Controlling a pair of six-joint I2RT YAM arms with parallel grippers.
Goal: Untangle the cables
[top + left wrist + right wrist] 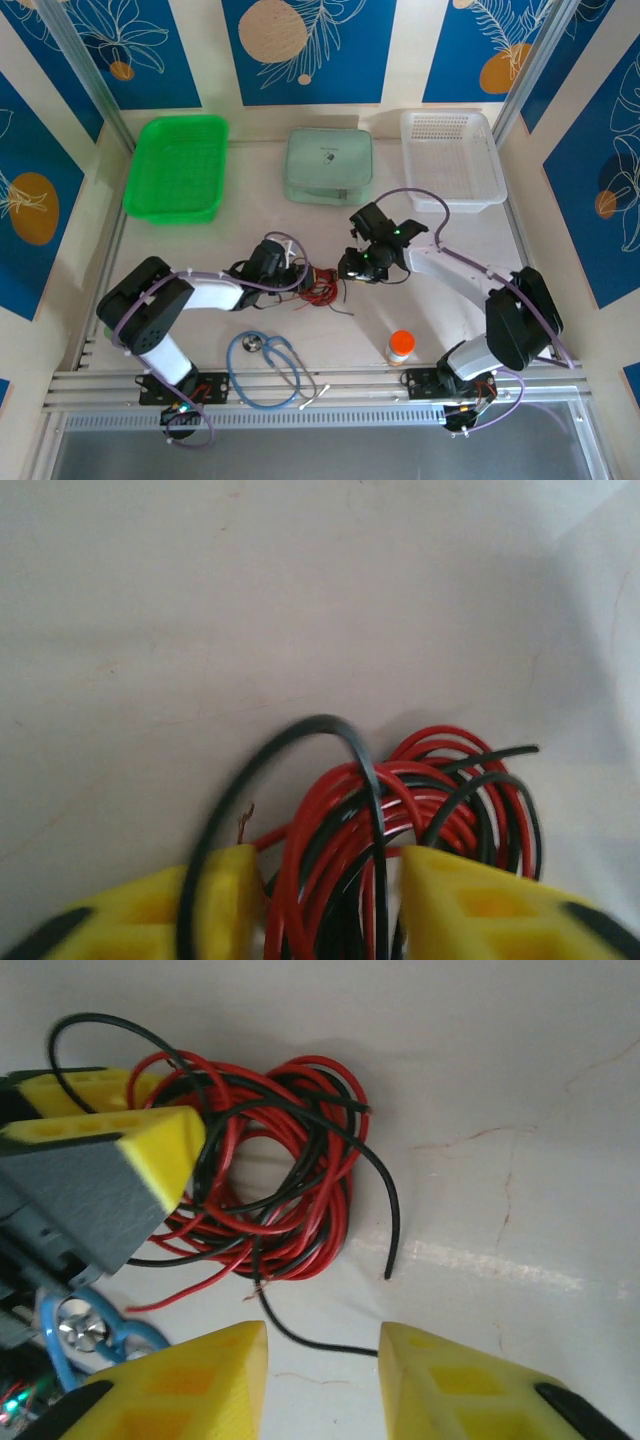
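No words, numbers, brand names or signs could be read anywhere. The lid of the pale green box [329, 163] at the back of the surface [255, 205] carried a small dark mark [327, 153], too small to make out.

Red and black cables [230, 1222] lie loosely tangled.

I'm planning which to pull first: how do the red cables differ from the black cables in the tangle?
The red cables make most of the coil, wound in many close loops; the black cables are fewer. One black end trails out onto the table; the red stay mostly bundled. Both are thin and interlaced.
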